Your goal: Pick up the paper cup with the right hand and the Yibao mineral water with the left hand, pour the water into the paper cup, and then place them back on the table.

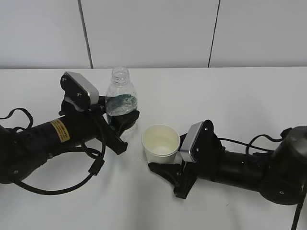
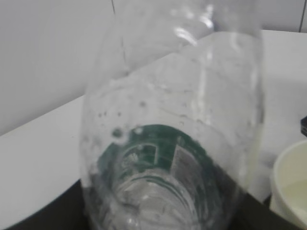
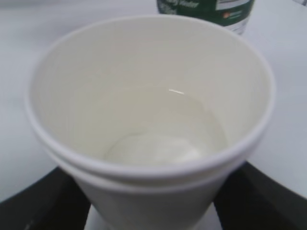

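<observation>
The Yibao mineral water bottle (image 1: 121, 93) stands upright and uncapped left of centre; droplets cling inside and little water shows. My left gripper (image 1: 125, 128), on the arm with the yellow sticker, is shut on its lower body. In the left wrist view the bottle (image 2: 168, 143) fills the frame between the black fingers (image 2: 43, 215). The paper cup (image 1: 160, 139) stands just to its right with water in its bottom. My right gripper (image 1: 165, 160) is shut on the cup's lower wall. In the right wrist view the cup (image 3: 144, 96) sits between the dark fingers (image 3: 43, 201).
The white table (image 1: 230, 96) stretches around both arms, with a pale panelled wall (image 1: 153, 28) behind it. Black cables (image 1: 72, 184) loop beside the left arm. The cup's rim (image 2: 292, 187) shows in the left wrist view and the bottle's label (image 3: 211, 9) in the right wrist view.
</observation>
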Robot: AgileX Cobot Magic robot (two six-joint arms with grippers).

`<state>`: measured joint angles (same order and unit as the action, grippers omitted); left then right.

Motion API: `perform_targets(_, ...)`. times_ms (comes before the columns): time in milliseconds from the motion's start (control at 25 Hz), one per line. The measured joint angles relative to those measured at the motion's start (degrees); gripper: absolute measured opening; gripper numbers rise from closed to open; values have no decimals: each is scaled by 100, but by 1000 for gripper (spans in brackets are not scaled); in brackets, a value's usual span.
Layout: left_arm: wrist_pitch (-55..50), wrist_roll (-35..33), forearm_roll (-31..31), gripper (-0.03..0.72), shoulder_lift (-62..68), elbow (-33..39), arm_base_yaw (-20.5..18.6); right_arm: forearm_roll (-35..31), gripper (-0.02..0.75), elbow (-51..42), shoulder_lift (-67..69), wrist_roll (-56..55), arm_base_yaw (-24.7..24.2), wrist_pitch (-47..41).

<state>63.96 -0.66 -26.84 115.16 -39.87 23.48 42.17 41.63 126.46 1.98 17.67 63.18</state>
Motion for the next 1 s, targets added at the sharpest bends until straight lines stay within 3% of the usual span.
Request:
perform_targets(280,5,912,-1087,355,0,0,-145,-1517,547,-490,-153,496,0,138)
perform_targets(520,15,1057,-2156,354,0,0,-168,-2778,547,-602,-207,524,0,138)
perform_targets(720,15,1059,-2220,351,0,0,-28,-3323,547,-602,-207,524,0,138)
perform_targets(1000,28,1059,-2026,351,16,0,405,-3461,547,-569,-188,524,0,138)
